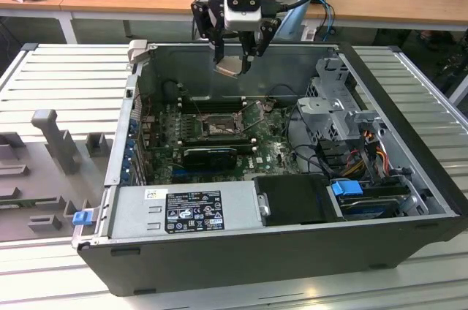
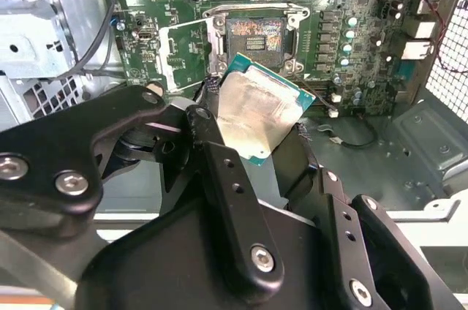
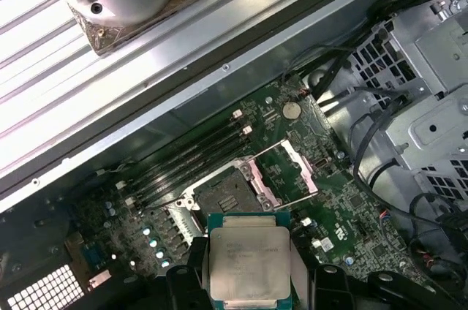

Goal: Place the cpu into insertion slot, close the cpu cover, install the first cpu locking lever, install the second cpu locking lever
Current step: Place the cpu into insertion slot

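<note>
Open computer case, top side clear. End effector, clamped on cpu, hangs over interior with open air down to insertion slot. Cpu cover swung aside, slot face unblocked. Drive cage and loose cables crowd exterior view's right. Power supply walls near side; memory slots flank far side.

In the second wrist view the gripper covers one edge and a corner of the cpu.

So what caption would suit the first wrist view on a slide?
The hand holds the cpu above the bare insertion slot, its cpu cover flipped open.
</note>
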### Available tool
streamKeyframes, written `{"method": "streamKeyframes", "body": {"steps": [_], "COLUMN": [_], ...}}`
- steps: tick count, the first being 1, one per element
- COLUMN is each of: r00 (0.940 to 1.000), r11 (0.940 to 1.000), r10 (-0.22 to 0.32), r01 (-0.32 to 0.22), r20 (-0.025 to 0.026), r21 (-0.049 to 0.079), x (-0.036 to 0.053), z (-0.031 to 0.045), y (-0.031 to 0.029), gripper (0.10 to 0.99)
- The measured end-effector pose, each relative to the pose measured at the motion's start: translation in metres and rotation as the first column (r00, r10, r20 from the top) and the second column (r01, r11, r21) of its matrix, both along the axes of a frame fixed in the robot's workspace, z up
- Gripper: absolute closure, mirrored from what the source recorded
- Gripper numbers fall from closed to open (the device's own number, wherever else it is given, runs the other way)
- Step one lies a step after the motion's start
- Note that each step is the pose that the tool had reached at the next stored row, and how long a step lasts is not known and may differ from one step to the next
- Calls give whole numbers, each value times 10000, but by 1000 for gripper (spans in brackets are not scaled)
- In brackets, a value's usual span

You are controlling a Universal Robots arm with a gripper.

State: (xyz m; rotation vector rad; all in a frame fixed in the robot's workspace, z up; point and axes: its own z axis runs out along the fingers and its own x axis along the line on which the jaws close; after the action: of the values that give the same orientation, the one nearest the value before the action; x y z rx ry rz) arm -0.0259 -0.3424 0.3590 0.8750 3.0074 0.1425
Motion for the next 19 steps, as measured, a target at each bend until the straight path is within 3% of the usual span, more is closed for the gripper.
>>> {"method": "streamKeyframes", "body": {"steps": [8, 19], "r00": [9976, 9865], "r11": [9976, 9865], "r10": [-697, -1639], "r01": [697, 1639], "r20": [0, 0], "r21": [0, 0], "x": [0, 0], "z": [-1, -1], "y": [0, 0], "gripper": [553, 553]}}
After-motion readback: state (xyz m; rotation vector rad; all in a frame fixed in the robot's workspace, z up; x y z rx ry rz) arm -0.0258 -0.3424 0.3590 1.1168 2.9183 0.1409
